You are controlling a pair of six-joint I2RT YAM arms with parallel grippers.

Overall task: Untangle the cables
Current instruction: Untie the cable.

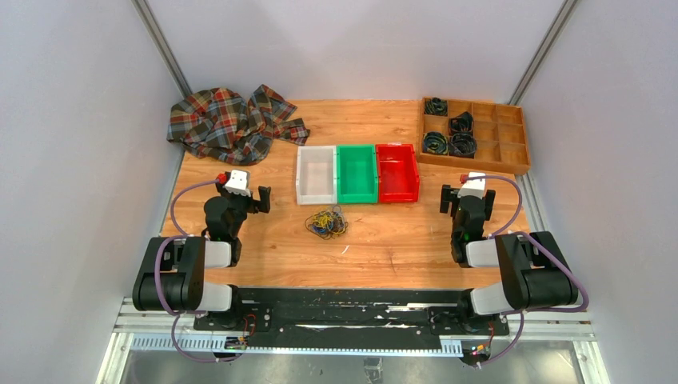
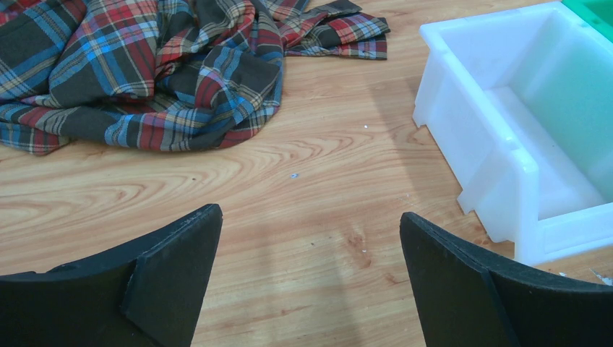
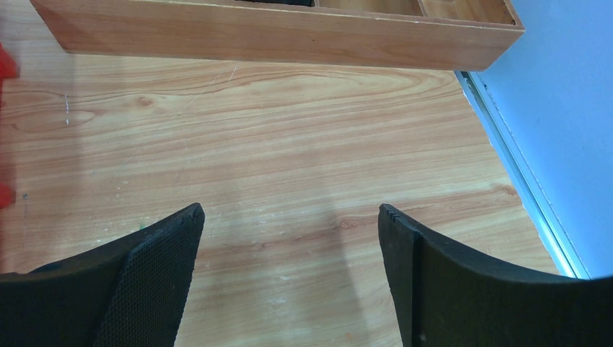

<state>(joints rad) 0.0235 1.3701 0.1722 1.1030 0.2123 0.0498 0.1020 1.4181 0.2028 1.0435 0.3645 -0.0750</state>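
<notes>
The cables (image 1: 326, 223) lie in a small tangled bundle of yellow-orange, blue and black wires on the wooden table, just in front of the white and green bins. They show in neither wrist view. My left gripper (image 1: 254, 197) is open and empty, left of the bundle; in the left wrist view (image 2: 311, 217) its jaws stand wide apart over bare wood. My right gripper (image 1: 460, 194) is open and empty, far right of the bundle; in the right wrist view (image 3: 289, 213) its jaws stand wide apart over bare wood.
A white bin (image 1: 317, 174), green bin (image 1: 356, 173) and red bin (image 1: 397, 172) stand in a row mid-table. A plaid shirt (image 1: 228, 122) lies crumpled at back left. A wooden compartment tray (image 1: 512, 152) with thick black coiled cords stands at back right.
</notes>
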